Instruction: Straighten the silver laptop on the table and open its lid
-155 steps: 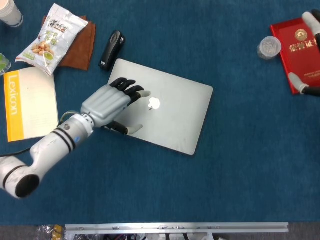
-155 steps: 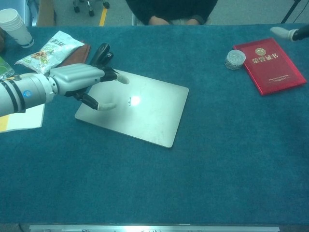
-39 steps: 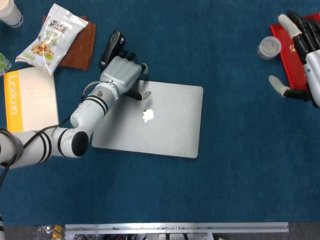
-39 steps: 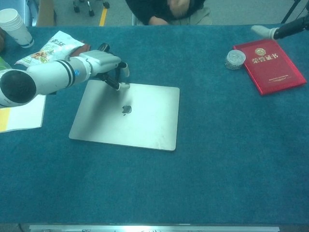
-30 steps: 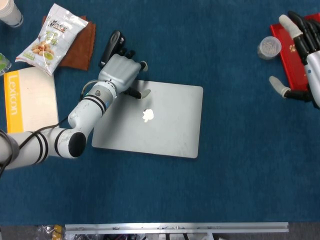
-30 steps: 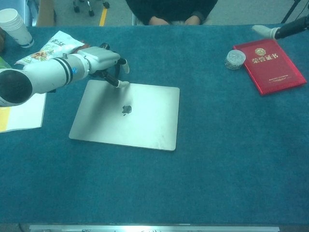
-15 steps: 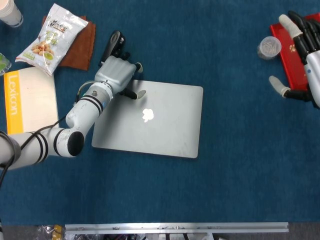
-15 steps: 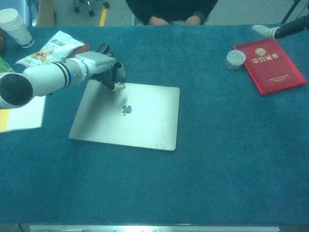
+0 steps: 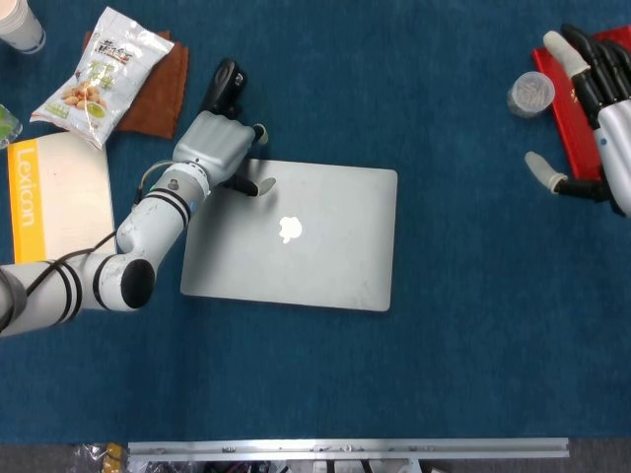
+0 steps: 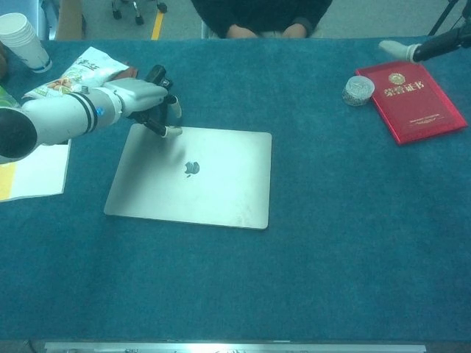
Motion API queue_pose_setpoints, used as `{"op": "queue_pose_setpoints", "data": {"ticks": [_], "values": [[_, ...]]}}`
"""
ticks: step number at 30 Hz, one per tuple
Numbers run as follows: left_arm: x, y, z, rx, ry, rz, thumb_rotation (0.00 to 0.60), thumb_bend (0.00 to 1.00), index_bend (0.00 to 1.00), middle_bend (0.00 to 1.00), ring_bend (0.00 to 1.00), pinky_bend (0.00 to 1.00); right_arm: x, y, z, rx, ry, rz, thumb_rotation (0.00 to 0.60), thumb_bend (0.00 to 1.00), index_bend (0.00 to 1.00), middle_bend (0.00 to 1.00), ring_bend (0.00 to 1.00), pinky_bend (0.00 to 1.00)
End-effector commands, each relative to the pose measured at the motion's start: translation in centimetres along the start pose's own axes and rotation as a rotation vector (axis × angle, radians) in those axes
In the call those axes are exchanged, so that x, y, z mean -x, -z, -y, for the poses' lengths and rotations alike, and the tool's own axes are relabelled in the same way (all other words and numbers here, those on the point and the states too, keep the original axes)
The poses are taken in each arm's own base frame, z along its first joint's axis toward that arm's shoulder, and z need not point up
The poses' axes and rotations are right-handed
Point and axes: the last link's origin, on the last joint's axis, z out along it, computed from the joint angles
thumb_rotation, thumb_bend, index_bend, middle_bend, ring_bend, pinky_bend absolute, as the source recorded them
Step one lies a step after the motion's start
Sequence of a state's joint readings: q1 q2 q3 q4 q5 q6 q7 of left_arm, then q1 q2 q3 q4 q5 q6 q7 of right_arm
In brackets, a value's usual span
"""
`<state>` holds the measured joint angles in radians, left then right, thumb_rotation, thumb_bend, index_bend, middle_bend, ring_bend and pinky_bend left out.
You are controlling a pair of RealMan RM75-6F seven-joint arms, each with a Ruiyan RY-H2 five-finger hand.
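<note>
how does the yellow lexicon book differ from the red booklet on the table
The lexicon book is mostly white with a yellow spine strip and white lettering; the red booklet is solid red with a gold emblem. The book lies at the table's left edge beside the snack bag; the booklet lies far right, under the right hand. Both lie flat and closed.

One silver laptop (image 9: 291, 235) lies at the table's centre, with one black handheld device (image 9: 223, 87) at 11 o'clock from it. Toward 10 o'clock sit one snack bag (image 9: 102, 61), one brown cloth (image 9: 163, 94), one Lexicon book (image 9: 59, 204) and one stack of paper cups (image 10: 23, 40). Toward 2 o'clock are one red booklet (image 10: 409, 98) and one small clear jar (image 10: 358, 90); two robot hands show, left (image 9: 214, 146) and right (image 9: 601, 108).
</note>
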<state>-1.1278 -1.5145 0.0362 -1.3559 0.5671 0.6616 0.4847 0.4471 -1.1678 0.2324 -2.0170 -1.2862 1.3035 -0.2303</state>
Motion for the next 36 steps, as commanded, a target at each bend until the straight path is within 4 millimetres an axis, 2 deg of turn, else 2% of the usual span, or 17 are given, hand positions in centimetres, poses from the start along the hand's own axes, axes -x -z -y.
{"op": "queue_pose_setpoints", "data": {"ticks": [1,19,29,36], "values": [[0.0,0.1,0.1,-0.002,0.002,0.001,0.237,0.28,0.22,0.39,0.06,0.00,0.0,0.0,0.1,-0.001,0.000,0.001,0.600,0.20,0.00,0.01,0.00,0.02],[0.4,1.4,1.2,-0.021,0.019,0.006,0.236,0.28,0.22,0.38,0.06,0.00,-0.1,0.1,0.2,-0.001,-0.010,-0.003,0.600,0.20,0.00,0.01,0.00,0.02],[-0.3,1.3,0.5,-0.008,0.028,-0.018,0.238,0.28,0.22,0.38,0.06,0.00,-0.2,0.1,-0.1,0.004,-0.012,-0.006,0.600,0.20,0.00,0.01,0.00,0.02],[-2.0,2.9,0.5,0.011,0.062,-0.085,0.236,0.28,0.22,0.35,0.06,0.00,0.0,0.1,-0.3,0.002,-0.013,0.001,0.600,0.20,0.00,0.01,0.00,0.02]]}}
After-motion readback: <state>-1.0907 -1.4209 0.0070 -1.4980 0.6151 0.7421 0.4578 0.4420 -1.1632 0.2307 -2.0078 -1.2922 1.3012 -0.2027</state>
